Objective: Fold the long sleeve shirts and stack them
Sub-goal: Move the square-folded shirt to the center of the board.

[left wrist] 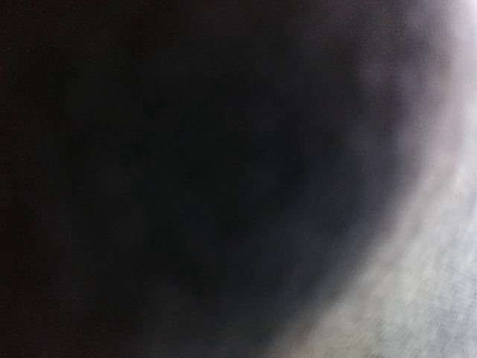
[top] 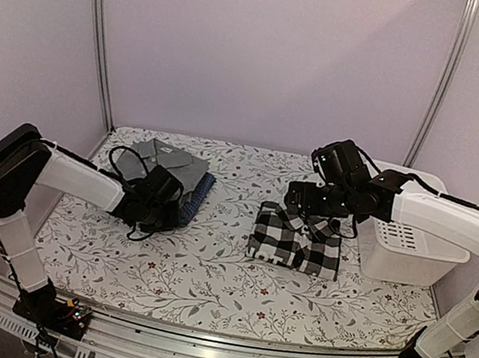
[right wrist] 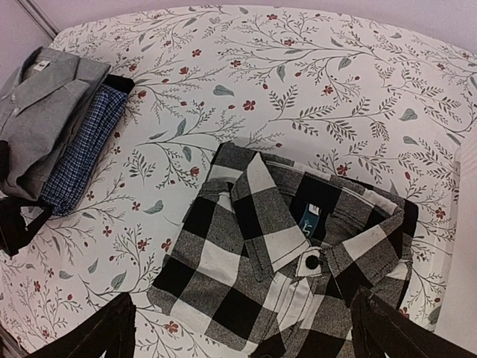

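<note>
Floral-print tabletop [top: 205, 274] is carrying three items: checked shirt [right wrist: 291, 276], folded collar-up, is lying centre-right, presumably awaiting stacking. The right gripper [right wrist: 253, 339] is hovering over it, jaws spread wide, holding nothing. Grey shirt [top: 169, 158] is sitting atop blue shirt [top: 202, 193] at left; left gripper [top: 157, 202], closed, is pressing against that stack — any pinched cloth cannot be told.

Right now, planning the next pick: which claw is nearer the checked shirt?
Right. The right claw hangs open just above the collar of the checked shirt; the left claw is away to its left, shut, beside the grey shirt.
</note>
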